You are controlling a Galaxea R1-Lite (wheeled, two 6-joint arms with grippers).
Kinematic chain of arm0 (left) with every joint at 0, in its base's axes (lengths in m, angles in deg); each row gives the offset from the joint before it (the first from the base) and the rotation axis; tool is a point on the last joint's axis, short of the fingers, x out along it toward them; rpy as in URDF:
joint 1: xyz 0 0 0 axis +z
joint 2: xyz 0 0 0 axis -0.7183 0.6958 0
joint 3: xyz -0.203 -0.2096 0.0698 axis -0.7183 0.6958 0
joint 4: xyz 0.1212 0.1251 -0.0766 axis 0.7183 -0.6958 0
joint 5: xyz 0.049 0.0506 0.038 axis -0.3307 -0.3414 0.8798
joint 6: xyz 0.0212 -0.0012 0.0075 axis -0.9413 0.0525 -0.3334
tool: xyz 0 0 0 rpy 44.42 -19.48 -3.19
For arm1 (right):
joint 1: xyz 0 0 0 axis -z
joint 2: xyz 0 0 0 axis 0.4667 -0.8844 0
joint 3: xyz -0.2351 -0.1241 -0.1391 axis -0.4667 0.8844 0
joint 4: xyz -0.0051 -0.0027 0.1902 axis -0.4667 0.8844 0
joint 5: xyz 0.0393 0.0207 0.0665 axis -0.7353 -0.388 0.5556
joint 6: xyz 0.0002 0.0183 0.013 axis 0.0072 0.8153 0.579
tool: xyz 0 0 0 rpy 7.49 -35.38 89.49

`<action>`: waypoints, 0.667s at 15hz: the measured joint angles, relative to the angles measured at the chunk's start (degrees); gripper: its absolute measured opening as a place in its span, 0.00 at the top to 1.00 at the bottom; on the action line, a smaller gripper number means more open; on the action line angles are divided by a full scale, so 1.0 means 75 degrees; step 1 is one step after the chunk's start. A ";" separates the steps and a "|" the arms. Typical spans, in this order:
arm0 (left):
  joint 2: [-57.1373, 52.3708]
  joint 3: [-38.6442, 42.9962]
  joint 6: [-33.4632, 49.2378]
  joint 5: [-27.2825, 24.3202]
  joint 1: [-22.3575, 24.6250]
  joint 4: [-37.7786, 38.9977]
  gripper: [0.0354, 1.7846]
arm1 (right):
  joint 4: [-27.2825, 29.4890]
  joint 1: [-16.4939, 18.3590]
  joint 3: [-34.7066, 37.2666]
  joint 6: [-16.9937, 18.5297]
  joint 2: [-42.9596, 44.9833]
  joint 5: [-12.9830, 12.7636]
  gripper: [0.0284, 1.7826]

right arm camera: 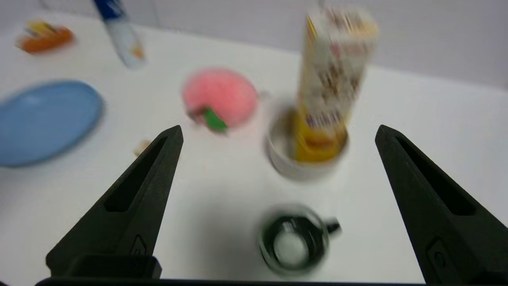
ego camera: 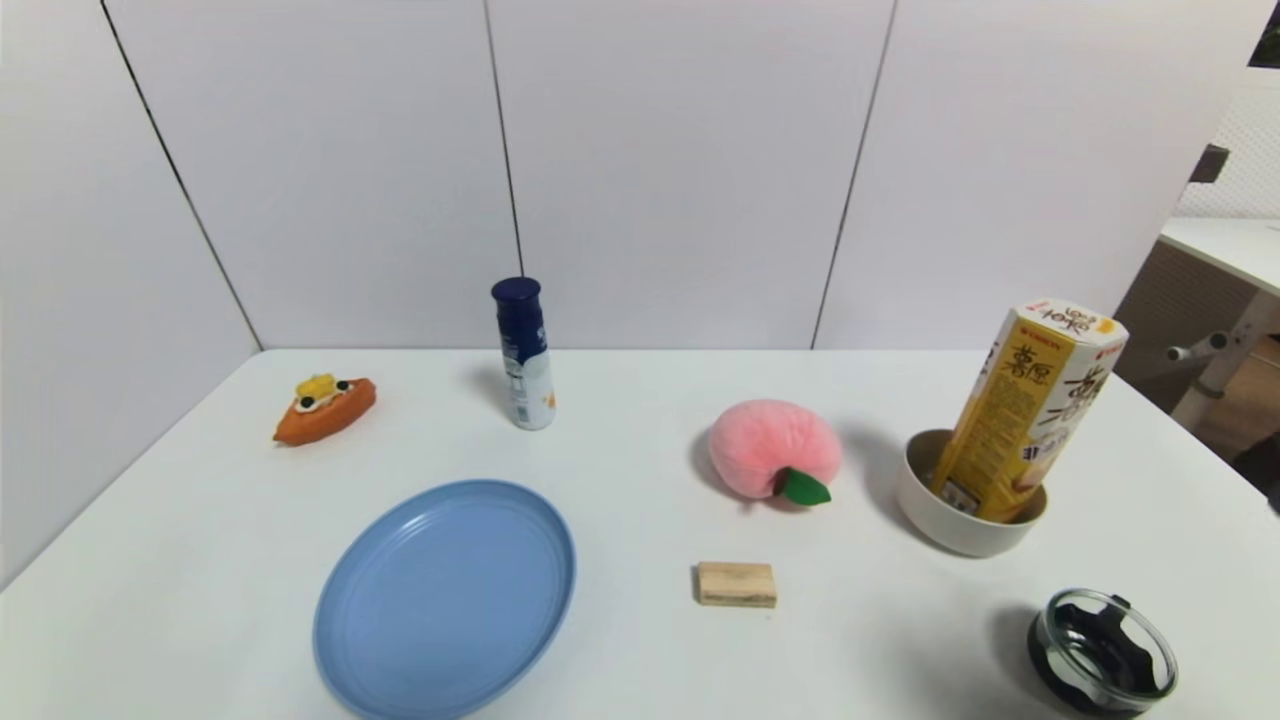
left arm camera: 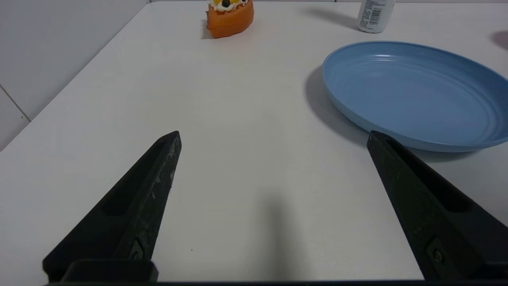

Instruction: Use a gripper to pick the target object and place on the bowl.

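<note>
The tall yellow snack box (ego camera: pixel 1030 410) stands tilted inside the beige-grey bowl (ego camera: pixel 925 510) at the table's right. Both also show in the right wrist view, the box (right arm camera: pixel 331 83) in the bowl (right arm camera: pixel 285 167). My right gripper (right arm camera: pixel 278 133) is open and empty, held above the near right of the table, back from the bowl. My left gripper (left arm camera: pixel 274 137) is open and empty, low over bare table beside the blue plate. Neither gripper shows in the head view.
A blue plate (ego camera: pixel 445 600) lies front left. A black glass-rimmed container (ego camera: pixel 1100 650) sits front right. A pink peach toy (ego camera: pixel 770 445), a wooden block (ego camera: pixel 737 584), a blue-capped white bottle (ego camera: pixel 525 355) and an orange cake toy (ego camera: pixel 325 408) stand around.
</note>
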 joint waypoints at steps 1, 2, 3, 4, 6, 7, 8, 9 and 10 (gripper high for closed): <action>0.0000 0.0000 0.0003 0.0000 0.0000 -0.0003 0.06 | 0.0122 0.0015 0.0507 -0.0195 0.0405 -0.0520 0.06; 0.0000 0.0000 0.0000 0.0003 0.0000 0.0000 0.06 | 0.0166 0.0015 0.1019 -0.0306 0.0868 -0.0995 0.06; 0.0000 0.0000 0.0000 0.0000 0.0000 -0.0003 0.06 | 0.0247 -0.0015 0.1564 -0.0400 0.1343 -0.1421 0.06; 0.0000 0.0000 0.0003 0.0000 0.0000 -0.0003 0.06 | 0.0328 -0.0076 0.2144 -0.0471 0.1864 -0.1814 0.05; 0.0000 0.0000 0.0007 0.0000 0.0003 0.0000 0.06 | 0.0413 -0.0234 0.3118 -0.0566 0.2765 -0.2306 0.05; 0.0000 0.0000 0.0003 0.0000 0.0003 -0.0003 0.06 | 0.0431 -0.0336 0.3477 -0.0571 0.3191 -0.2406 0.05; 0.0000 0.0000 0.0000 0.0000 0.0003 0.0000 0.06 | 0.0421 -0.0414 0.3735 -0.0554 0.3578 -0.2432 0.05; 0.0000 0.0000 0.0000 0.0000 0.0003 -0.0003 0.06 | 0.0369 -0.0484 0.3919 -0.0533 0.3940 -0.2436 0.05; 0.0000 0.0000 0.0003 0.0000 0.0003 -0.0003 0.06 | 0.0239 -0.0533 0.4068 -0.0466 0.4268 -0.2446 0.05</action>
